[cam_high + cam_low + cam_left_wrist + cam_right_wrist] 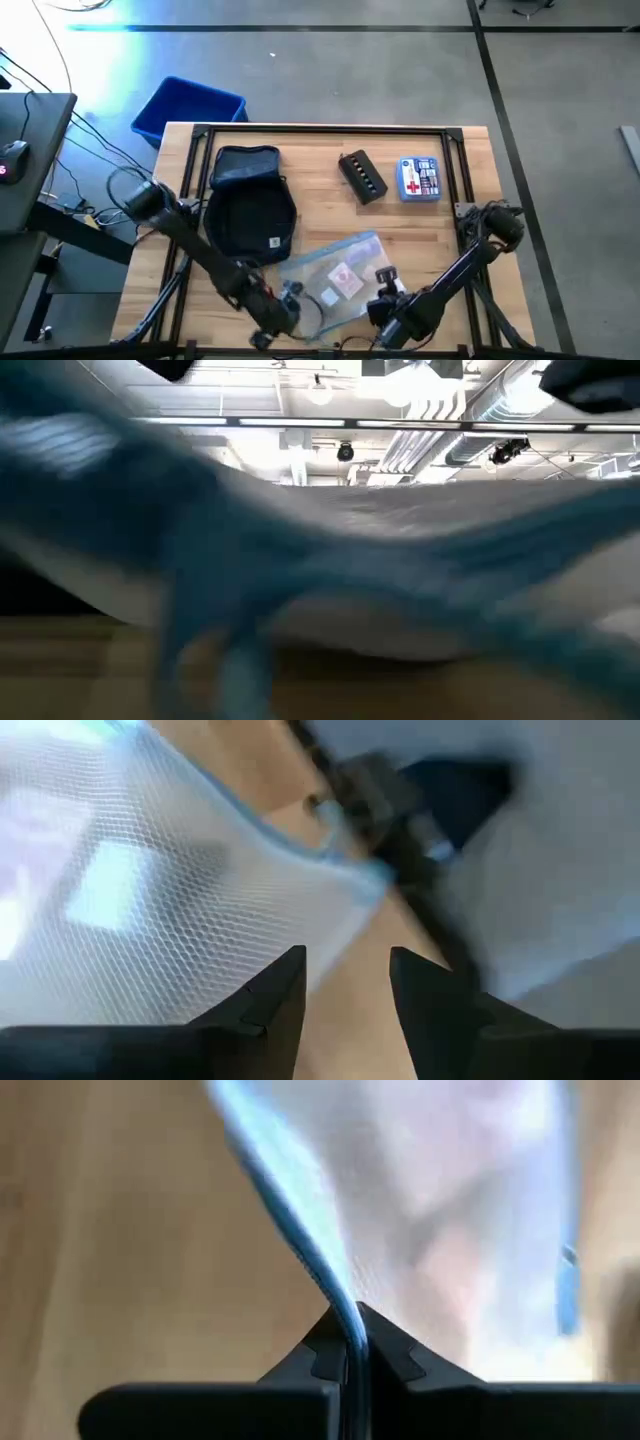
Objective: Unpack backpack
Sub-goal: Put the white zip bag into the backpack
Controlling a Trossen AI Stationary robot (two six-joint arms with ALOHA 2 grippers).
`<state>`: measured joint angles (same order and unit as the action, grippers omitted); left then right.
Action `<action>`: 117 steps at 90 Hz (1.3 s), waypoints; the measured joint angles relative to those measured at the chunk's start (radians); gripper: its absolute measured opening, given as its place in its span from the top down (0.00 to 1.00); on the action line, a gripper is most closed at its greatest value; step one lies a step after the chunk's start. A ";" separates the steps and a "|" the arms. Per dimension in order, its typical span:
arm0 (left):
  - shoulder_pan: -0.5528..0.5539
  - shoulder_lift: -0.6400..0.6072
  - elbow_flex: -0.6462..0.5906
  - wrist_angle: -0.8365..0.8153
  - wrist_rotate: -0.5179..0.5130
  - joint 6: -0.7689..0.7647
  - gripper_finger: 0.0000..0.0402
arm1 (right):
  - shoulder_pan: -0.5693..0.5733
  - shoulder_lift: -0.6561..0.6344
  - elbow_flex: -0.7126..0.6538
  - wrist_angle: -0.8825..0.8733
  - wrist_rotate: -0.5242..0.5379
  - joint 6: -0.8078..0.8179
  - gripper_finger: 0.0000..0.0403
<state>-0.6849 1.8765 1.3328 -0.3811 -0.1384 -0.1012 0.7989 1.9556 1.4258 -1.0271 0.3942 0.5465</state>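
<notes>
From above, the soft dark navy fabric backpack (250, 203) lies on the wooden table's (440, 235) left half, and beside it a clear mesh pouch with blue edging (335, 270) lies between both grippers. In the left wrist view, the left gripper (347, 982) stands parted and empty beside the pouch's corner. In the right wrist view, the right gripper (354, 1342) is pinched tight on the pouch's blue edge.
</notes>
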 joint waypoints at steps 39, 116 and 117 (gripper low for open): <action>-0.005 0.288 0.291 -0.129 -0.262 0.304 0.46 | -0.030 -0.112 -0.001 -0.158 0.040 0.187 1.00; 0.046 0.356 0.290 -0.084 -0.664 0.323 0.74 | 0.010 -0.116 0.007 -0.135 0.019 0.152 1.00; 0.047 0.356 0.290 -0.084 -0.664 0.323 0.77 | 0.013 -0.116 0.007 -0.135 0.021 0.152 1.00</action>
<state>-0.6384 2.2322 1.6230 -0.4652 -0.8028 0.2218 0.8115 1.8397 1.4326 -1.1624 0.4153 0.6987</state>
